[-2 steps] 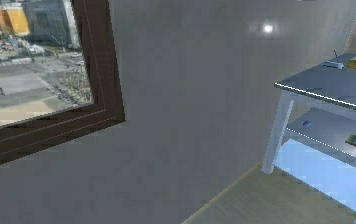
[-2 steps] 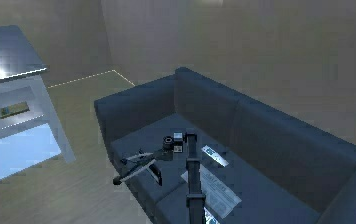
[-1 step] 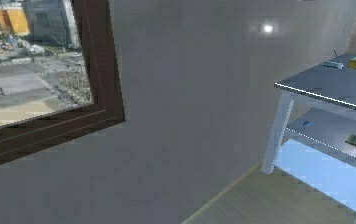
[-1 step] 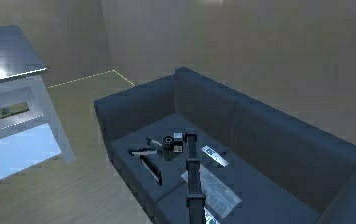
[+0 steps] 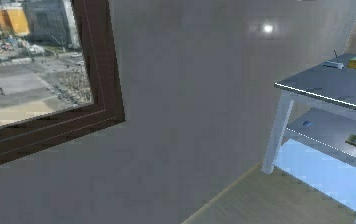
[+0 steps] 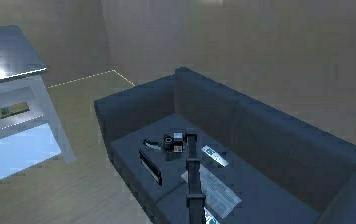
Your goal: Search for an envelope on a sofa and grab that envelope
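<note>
A dark blue-grey sofa [image 6: 261, 125] fills the arm side view's middle and right. On its seat lies a pale flat rectangle [image 6: 223, 188], envelope-like, just right of the arm [image 6: 194, 185]. A smaller pale oblong [image 6: 214, 155] lies farther back, and a dark flat thing [image 6: 150, 161] rests on the seat's left part. The arm rises from the bottom edge over the seat, and the gripper [image 6: 170, 143] sits at its far end above the cushions. I cannot tell whether it holds anything.
A white table [image 6: 21, 72] with a lower shelf stands left of the sofa and shows again as the white table [image 5: 321, 88] at the forward view's right, with small items on top. Ahead are a grey wall and a dark-framed window [image 5: 101, 70]. Pale floor [image 6: 81, 110] runs between table and sofa.
</note>
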Controlling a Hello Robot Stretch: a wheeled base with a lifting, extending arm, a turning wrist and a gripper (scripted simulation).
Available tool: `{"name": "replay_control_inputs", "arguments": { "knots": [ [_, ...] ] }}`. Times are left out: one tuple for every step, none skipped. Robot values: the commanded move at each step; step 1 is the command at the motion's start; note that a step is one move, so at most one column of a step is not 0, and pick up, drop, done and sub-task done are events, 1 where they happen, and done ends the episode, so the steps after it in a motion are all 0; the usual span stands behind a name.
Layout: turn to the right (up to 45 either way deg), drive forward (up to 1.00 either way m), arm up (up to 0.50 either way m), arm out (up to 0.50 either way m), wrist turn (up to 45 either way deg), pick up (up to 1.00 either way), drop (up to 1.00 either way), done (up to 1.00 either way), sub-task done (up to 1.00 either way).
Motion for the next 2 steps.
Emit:
{"name": "replay_control_inputs", "arguments": {
  "knots": [
    [0.0, 0.00, -0.30, 0.00, 0.0, 0.00, 0.00, 0.00, 0.00],
    [0.0, 0.00, 0.00, 0.00, 0.0, 1.00, 0.00, 0.00, 0.00]
  ]
}}
